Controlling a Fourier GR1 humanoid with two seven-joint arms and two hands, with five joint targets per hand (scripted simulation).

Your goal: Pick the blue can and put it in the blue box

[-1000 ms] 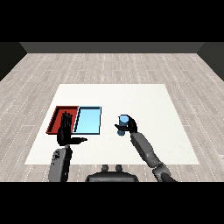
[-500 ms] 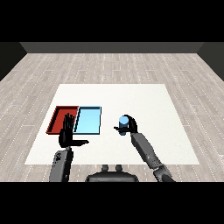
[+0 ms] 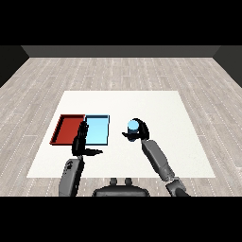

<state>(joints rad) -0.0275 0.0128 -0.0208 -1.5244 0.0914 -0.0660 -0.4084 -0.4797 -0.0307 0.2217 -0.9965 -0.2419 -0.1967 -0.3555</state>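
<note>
The blue can (image 3: 133, 126) stands upright to the right of the trays, and my right hand (image 3: 140, 132) is shut on it, fingers curled round its right side. The light blue tray (image 3: 97, 130) lies left of the can, with a strip of bare table between them. My left hand (image 3: 81, 141) hangs open over the near edge where the two trays meet, fingers straight and thumb out to the right.
The red tray (image 3: 69, 129) lies against the blue tray's left side. Both trays sit on the left half of the white table (image 3: 165, 113). Grey plank floor surrounds the table.
My right hand and the can have shifted slightly forward and up. The left hand has shifted right.
</note>
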